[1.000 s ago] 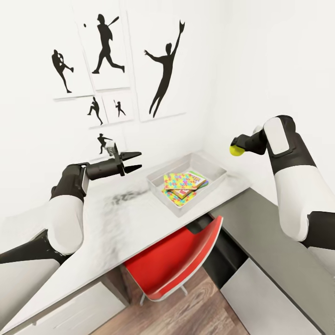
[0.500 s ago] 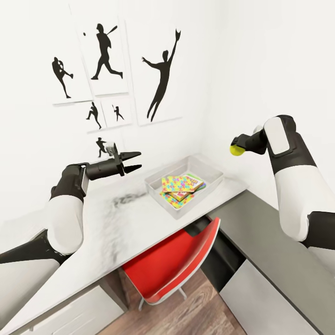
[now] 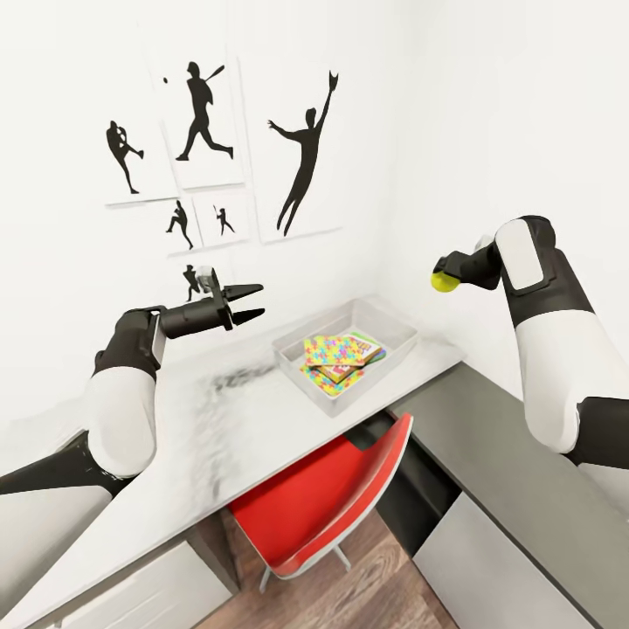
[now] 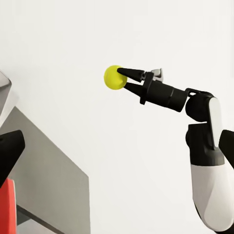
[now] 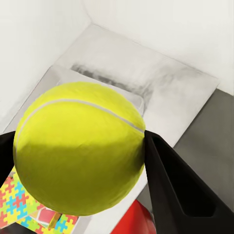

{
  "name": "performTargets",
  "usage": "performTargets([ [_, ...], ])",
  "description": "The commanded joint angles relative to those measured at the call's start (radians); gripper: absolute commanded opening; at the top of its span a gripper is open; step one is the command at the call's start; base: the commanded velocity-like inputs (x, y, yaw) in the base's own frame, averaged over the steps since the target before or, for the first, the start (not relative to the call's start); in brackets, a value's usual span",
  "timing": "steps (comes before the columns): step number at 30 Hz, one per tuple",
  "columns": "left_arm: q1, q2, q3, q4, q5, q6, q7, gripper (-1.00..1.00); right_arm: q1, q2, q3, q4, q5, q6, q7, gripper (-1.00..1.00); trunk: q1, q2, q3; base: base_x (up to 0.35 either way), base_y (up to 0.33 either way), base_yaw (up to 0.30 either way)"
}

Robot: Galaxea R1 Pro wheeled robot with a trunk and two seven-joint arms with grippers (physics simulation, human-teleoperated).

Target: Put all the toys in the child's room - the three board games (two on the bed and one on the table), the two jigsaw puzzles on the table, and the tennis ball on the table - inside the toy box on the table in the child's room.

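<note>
The right gripper [image 3: 447, 278] is pinching the tennis ball [image 3: 444, 281] between its two dark fingers, holding it in the air above and to the right of the toy box [image 3: 397, 326], well clear of the table [image 3: 210, 411]. In the right wrist view the ball [image 5: 80, 147] is sitting between the fingers [image 5: 170, 185], with the table top and a corner of a jigsaw puzzle [image 5: 14, 202] lying below it. In the left wrist view the same ball [image 4: 115, 77] is showing at the tip of the right gripper [image 4: 124, 79] against the bare white wall. The toy box is resting on the table near its right end, close to the wall corner, and is holding the jigsaw puzzles [image 3: 336, 350] stacked flat with the edge of a pale green board game [image 3: 374, 353] showing beside them. The left gripper [image 3: 247, 302] is hanging above the table to the left of the toy box, its fingers spread apart and holding nothing. A red chair [image 3: 328, 498] is standing tucked under the table in front of the toy box. Black silhouette pictures of ball players [image 3: 301, 140] are hanging on the wall above the table.
</note>
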Motion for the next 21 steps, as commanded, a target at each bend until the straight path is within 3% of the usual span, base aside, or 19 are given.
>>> performTargets([
  [1, -0.002, -0.001, 0.006, -0.001, -0.011, 0.011, -0.008, 1.0, -0.001, 0.0, 0.0, -0.001, -0.013, 0.002, -0.014, -1.0, 0.001, -0.002, 0.0, 0.0, 0.0, 0.0],
  [21, -0.002, 0.001, 0.007, -0.005, -0.011, 0.011, -0.013, 1.0, -0.001, 0.003, 0.001, -0.002, -0.014, 0.002, -0.014, -1.0, 0.001, -0.002, 0.033, 0.0, 0.0, 0.0],
])
